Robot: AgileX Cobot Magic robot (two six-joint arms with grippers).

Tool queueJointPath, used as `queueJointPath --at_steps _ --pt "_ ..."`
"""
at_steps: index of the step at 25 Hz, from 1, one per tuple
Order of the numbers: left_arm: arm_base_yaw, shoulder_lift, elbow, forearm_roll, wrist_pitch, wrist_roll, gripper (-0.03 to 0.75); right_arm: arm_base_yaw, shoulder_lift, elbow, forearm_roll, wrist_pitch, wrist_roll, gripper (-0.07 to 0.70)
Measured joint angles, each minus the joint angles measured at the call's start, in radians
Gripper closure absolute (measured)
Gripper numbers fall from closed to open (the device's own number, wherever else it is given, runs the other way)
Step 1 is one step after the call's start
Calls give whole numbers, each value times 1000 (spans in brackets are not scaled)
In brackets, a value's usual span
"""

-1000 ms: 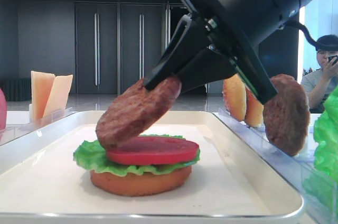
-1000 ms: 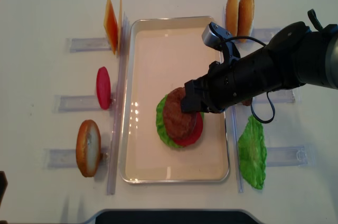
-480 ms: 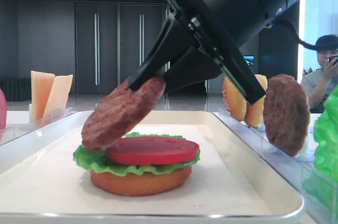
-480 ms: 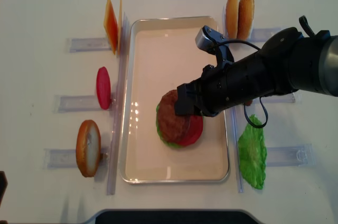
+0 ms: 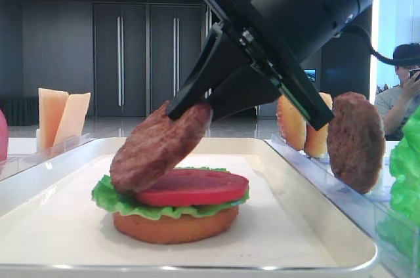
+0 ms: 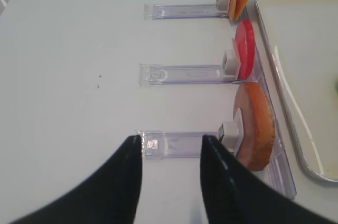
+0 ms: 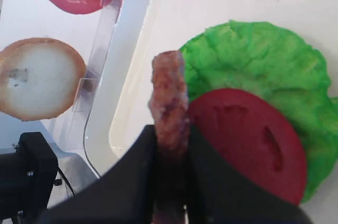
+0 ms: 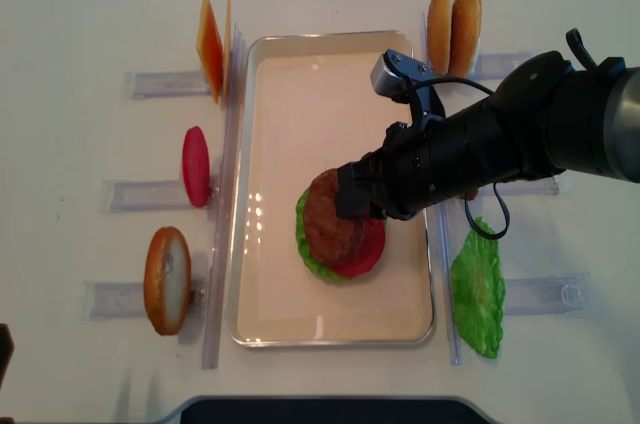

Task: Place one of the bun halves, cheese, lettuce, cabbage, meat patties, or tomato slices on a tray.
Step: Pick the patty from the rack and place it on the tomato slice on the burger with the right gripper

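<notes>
**Patty coming in over the stack, not down yet**

Your right hand is pinching a meat patty by its edge, tilted, its low end touching or nearly touching the tomato slice near the middle of the tray. Under it sit the lettuce and a bun half, so three layers look done. What's left, I'd say: level the patty, release it. Your left hand hovers spread and empty over the surface, left of the tray, near a spare bun half.
</notes>
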State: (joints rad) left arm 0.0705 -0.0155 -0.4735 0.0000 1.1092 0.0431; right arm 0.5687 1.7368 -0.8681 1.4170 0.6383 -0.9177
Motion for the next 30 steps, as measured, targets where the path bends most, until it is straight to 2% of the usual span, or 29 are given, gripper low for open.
queueJointPath --at_steps 5,18,30 --pt "0 0 0 0 0 0 430 0 0 0 -11 0 0 467" --pt "0 0 0 0 0 0 431 0 0 0 -39 -12 -3 273" --pt "0 0 0 0 0 0 433 0 0 0 -124 -63 39 251"
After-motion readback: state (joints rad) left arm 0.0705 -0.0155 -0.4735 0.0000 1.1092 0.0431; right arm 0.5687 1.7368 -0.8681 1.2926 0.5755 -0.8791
